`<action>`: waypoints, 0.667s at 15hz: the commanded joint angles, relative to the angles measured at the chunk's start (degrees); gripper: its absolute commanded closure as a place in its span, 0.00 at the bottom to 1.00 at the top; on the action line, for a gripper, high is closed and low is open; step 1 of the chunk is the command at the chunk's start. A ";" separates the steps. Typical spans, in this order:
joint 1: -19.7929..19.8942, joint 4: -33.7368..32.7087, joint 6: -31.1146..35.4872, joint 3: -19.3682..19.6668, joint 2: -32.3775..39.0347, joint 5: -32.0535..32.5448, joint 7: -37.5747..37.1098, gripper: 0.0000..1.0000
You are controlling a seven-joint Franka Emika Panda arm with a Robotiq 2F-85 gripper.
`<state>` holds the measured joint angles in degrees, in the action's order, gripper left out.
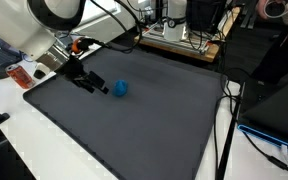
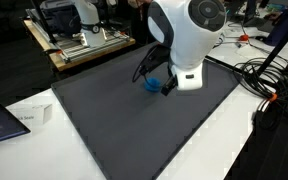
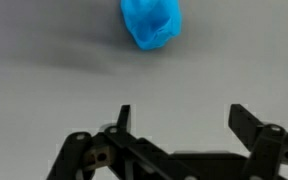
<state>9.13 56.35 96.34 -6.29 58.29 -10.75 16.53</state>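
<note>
**A:** Blue crumpled soft lump point(image 1: 121, 88): where is it?
**B:** The dark grey mat point(image 1: 144, 125) covers the white table point(image 1: 9, 125). The lump lies loose near the mat's middle, with nothing propping it.
**A:** And the black gripper point(image 1: 92, 87)?
**B:** Its jaws are spread wide and empty. It sits low, just beside the lump and facing it, not touching.

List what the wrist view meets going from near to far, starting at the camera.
pincer, open, at the near edge -> grey mat, a bare stretch -> crumpled blue object at the far edge, clear of the pincer
</note>
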 commanded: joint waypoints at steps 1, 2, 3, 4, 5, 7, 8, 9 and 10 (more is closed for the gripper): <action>1.83 9.43 7.30 -0.62 -4.77 -1.01 4.14 0.00; 2.05 12.17 9.35 -0.52 -6.10 -0.79 5.09 0.00; 2.37 14.72 11.33 -0.61 -7.37 -0.85 6.05 0.00; 2.63 17.38 12.99 -0.49 -8.82 -1.08 7.27 0.00; 3.03 19.70 14.28 -0.62 -10.19 -1.02 8.67 0.00; 3.53 24.59 16.60 -0.44 -13.22 -0.71 10.72 0.00; 3.85 27.17 17.60 -0.33 -15.00 -0.59 11.75 0.00; 4.32 29.57 18.36 -0.39 -16.73 -0.77 12.88 0.00; 4.58 32.16 19.52 -0.26 -18.50 -0.70 13.85 0.00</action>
<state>12.12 77.35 111.99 -6.25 47.57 -10.75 26.58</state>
